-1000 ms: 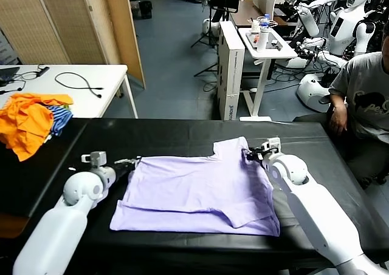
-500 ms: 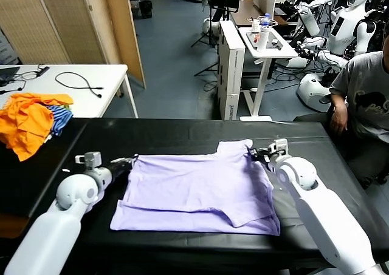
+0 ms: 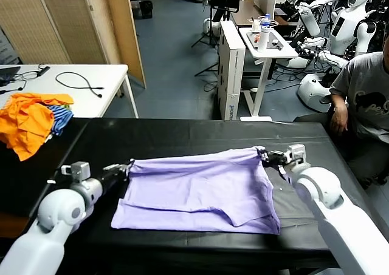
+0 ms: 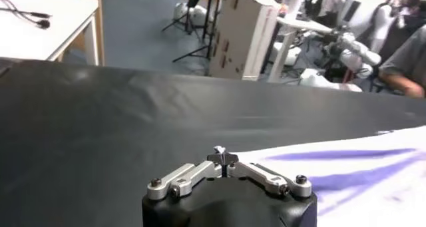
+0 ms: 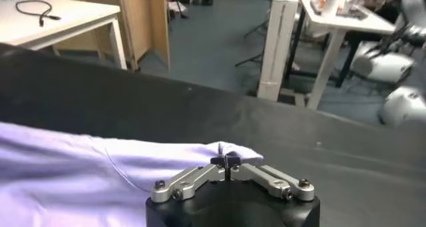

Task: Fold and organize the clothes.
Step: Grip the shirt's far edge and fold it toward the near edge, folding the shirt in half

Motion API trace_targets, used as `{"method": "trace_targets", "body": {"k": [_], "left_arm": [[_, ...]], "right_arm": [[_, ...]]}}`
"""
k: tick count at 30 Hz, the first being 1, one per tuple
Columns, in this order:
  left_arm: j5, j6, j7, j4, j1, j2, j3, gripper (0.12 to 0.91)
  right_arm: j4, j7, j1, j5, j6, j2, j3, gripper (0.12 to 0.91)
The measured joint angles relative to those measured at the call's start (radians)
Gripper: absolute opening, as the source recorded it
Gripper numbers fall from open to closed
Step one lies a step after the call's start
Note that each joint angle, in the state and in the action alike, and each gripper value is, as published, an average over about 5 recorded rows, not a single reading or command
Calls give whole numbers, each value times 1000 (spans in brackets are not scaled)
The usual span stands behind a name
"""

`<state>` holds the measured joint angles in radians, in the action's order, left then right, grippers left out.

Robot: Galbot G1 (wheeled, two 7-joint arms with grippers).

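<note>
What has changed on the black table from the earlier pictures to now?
Both claws moved apart, each pinching a far corner of the lavender T-shirt: the left claw went left, the right claw went right. The far edge is now pulled straight, and the flap that stood up at the right is held higher. The right grip stayed shut, and the left one closed. The orange heap and the near edge did not move.

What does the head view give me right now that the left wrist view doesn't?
Only the head view: the whole lavender T-shirt stretched between both grippers, the right gripper pinching its far right corner, and the orange and striped garment heap on the left.

Only the left wrist view: a close look at the left gripper, jaws shut on a small tuft of fabric, plus purple fold shadows on the shirt.

Both: the black table, the shirt edge, the white side table with a cable.
</note>
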<state>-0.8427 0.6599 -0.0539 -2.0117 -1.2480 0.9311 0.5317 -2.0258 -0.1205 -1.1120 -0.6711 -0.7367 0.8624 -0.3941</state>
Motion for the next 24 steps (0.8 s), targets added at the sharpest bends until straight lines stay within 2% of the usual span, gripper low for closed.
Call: {"method": "trace_targets", "body": {"k": [9, 14, 19, 22, 24], "left_arm": [[48, 4, 1, -108, -140, 9, 48, 147], [65, -1, 11, -112, -196, 24, 70, 147], [70, -3, 17, -101, -222, 30, 80, 147], [72, 7, 17, -103, -234, 36, 81, 147], [74, 17, 13, -108, -241, 42, 83, 149]], "right_arm": [[-125, -49, -181, 7, 0, -16, -31, 139], [-161, -80, -259, 19, 0, -5, -35, 139], [-182, -84, -322, 35, 0, 15, -38, 147], [-192, -84, -349, 36, 0, 24, -43, 241], [-203, -83, -364, 35, 0, 26, -51, 365]]}}
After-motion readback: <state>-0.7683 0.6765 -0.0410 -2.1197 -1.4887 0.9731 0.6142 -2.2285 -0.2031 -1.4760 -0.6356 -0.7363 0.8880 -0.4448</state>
